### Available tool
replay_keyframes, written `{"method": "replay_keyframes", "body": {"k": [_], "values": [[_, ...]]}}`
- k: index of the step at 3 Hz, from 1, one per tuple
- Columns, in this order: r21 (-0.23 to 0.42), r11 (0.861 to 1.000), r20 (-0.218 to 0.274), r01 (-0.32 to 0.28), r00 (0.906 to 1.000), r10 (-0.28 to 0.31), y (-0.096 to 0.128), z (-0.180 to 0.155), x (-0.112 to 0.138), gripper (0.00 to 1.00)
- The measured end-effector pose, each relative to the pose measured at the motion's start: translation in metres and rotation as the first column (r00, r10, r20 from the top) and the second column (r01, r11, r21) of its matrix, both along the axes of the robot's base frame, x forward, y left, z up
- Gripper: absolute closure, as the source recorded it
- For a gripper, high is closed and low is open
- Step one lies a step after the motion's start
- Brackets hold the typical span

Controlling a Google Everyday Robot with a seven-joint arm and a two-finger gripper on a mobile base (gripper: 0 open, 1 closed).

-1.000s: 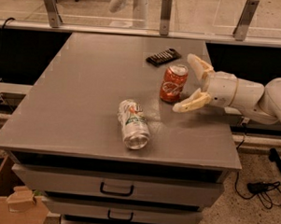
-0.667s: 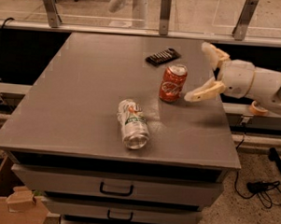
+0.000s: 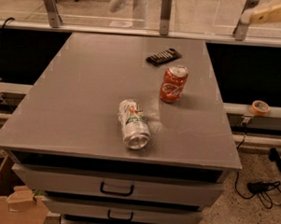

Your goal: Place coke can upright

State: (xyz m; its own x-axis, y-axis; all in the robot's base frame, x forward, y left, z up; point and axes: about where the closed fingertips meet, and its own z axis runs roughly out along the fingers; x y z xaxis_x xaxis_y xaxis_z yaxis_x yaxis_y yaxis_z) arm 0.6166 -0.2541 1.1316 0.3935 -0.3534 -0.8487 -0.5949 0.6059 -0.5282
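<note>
The coke can (image 3: 173, 84), red-orange with white script and a silver top, stands upright on the grey table (image 3: 85, 88), right of the middle. Nothing touches it. My gripper (image 3: 268, 13) shows only as a beige part at the top right corner, well above and to the right of the can and away from the table. It holds nothing that I can see.
A white-and-green silver can (image 3: 133, 123) lies on its side near the table's front edge. A flat black bar (image 3: 163, 56) lies behind the coke can. An orange tape roll (image 3: 260, 107) sits on the right ledge. Cables (image 3: 263, 188) and a cardboard box (image 3: 15, 204) are on the floor.
My gripper was around the coke can from the right, then drew back right and up to the frame's top corner. The can stayed standing upright in place.
</note>
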Motion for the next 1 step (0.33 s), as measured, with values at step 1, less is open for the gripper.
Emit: {"method": "replay_keyframes", "body": {"k": [1], "values": [[-0.003, 1.0, 0.029, 0.02, 0.9994, -0.02, -0.0077, 0.0181, -0.0037, 0.0]]}}
